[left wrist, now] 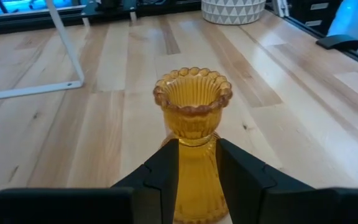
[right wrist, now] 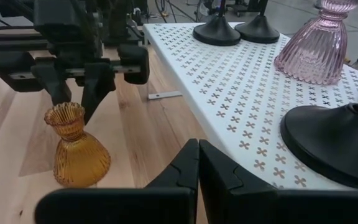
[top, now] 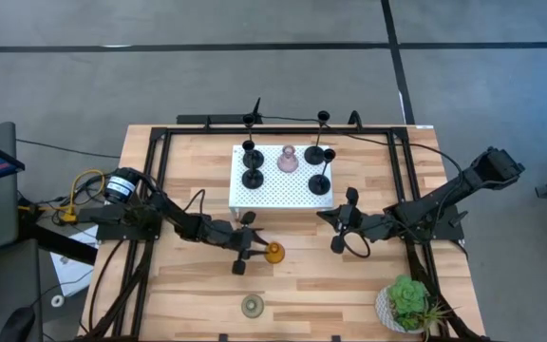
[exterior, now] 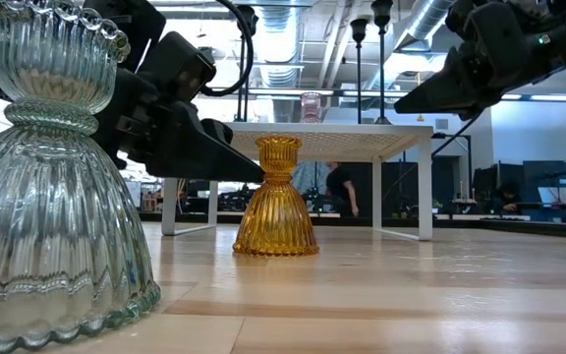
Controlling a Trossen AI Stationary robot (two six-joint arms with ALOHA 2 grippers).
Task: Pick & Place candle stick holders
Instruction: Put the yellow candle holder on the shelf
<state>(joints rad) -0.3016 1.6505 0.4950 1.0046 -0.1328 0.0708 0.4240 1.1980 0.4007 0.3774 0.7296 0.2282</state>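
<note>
The amber holder [top: 273, 253] stands upright on its base on the wooden table, near the white platform [top: 297, 195]. My left gripper [top: 261, 249] is part open around it, coming from the table's left. My right gripper [top: 326, 217] is shut and empty, hovering at the platform's near right corner. The pink holder [top: 288, 159] and black holders [top: 252, 178] [top: 321, 183] stand on the platform. The pale green holder [top: 253, 306] stands by the table's near edge and looms large in the low view [exterior: 47, 187]. My left gripper has the amber holder's narrow neck [left wrist: 196, 134], just under the scalloped cup, between its two fingers [left wrist: 166, 171]. The fingers come from the table's left, slanting a little downward. The holder stands upright with its base [exterior: 275, 248] on the table.
A green potted plant [top: 408, 304] stands at the near right corner. The platform stands on thin white legs [exterior: 425, 187]. Black rails [top: 283, 130] run along the table's far side, cables beside them. Bare wood lies between the amber holder and the plant.
</note>
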